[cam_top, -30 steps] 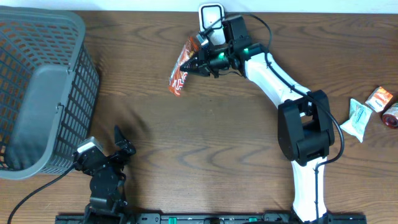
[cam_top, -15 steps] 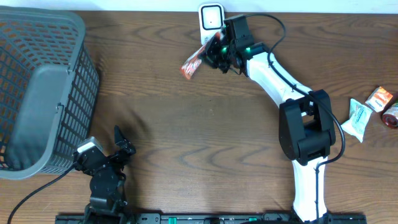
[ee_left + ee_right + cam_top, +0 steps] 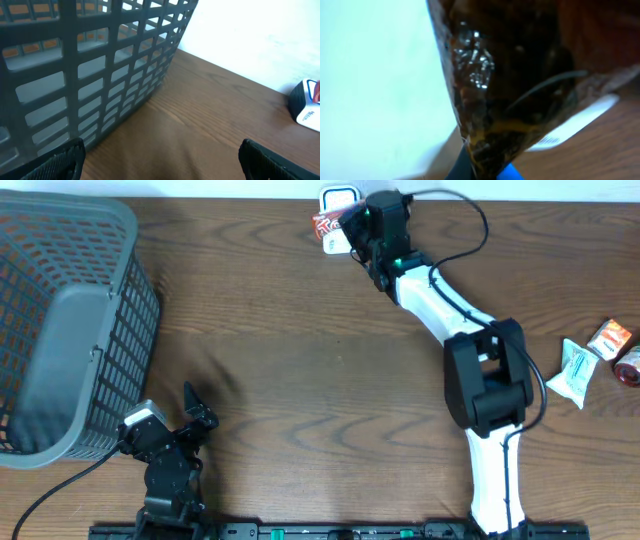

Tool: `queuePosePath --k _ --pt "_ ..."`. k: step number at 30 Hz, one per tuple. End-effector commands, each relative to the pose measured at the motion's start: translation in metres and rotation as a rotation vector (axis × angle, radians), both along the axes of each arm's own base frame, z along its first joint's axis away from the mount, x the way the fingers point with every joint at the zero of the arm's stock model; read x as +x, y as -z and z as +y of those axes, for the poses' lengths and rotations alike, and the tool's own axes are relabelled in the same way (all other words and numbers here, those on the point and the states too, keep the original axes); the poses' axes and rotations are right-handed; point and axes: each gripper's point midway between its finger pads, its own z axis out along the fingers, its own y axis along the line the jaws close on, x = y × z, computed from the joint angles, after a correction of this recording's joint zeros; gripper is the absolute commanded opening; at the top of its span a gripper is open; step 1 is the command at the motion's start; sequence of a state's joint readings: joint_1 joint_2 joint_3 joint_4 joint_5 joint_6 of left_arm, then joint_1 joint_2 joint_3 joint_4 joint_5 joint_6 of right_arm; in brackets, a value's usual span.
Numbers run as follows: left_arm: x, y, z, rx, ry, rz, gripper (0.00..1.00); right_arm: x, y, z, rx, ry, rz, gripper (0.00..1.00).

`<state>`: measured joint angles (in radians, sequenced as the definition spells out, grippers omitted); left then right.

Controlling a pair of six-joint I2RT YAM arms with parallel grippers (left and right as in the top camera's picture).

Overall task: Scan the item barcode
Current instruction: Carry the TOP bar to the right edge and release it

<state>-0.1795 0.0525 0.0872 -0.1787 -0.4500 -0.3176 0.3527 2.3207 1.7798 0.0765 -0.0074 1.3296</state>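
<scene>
Where table point(image 3: 330, 360) ends, right pincer point(image 3: 342, 228) clamps packet point(image 3: 322, 224)

You have a dark wooden table point(image 3: 300, 360) with a grey mesh basket point(image 3: 130, 330) on its left end. Well right of the basket, at the far edge, stands a white scanner point(image 3: 338, 196). Farthest from the basket, by the right edge, a white packet point(image 3: 575, 372), a small orange box point(image 3: 611, 337) and a dark round thing point(image 3: 630, 370) lie close together.

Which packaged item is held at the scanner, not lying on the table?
The red-orange snack packet, in the right fingers; the white pouch and orange box lie far right.
</scene>
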Motion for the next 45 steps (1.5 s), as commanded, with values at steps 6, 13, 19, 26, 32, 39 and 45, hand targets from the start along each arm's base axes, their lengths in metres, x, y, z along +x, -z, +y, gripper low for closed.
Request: queuePosePath --k 6,13,19,26,32,39,45 --pt "-0.001 0.012 0.002 0.005 -0.010 0.029 0.98 0.039 0.059 -0.042 0.272 0.259 0.059 0.02" --pt "-0.001 0.012 0.002 0.005 -0.010 0.029 0.98 0.061 0.070 -0.034 0.291 0.219 0.069 0.01" --pt "-0.001 0.012 0.002 0.005 -0.010 0.029 0.98 0.061 0.052 -0.028 0.161 0.141 0.082 0.01" --pt "-0.001 0.012 0.002 0.005 -0.010 0.029 0.98 0.063 0.008 -0.026 0.076 0.058 0.045 0.01" --pt "-0.001 0.012 0.002 0.005 -0.010 0.029 0.98 0.027 -0.020 -0.055 -0.087 0.059 0.171 0.02" --pt "-0.001 0.012 0.002 0.005 -0.010 0.029 0.98 -0.054 -0.046 -0.129 -0.359 0.144 0.435 0.01" --pt "-0.001 0.012 0.002 0.005 -0.010 0.029 0.98 -0.138 -0.061 -0.221 -0.607 0.281 0.712 0.01"
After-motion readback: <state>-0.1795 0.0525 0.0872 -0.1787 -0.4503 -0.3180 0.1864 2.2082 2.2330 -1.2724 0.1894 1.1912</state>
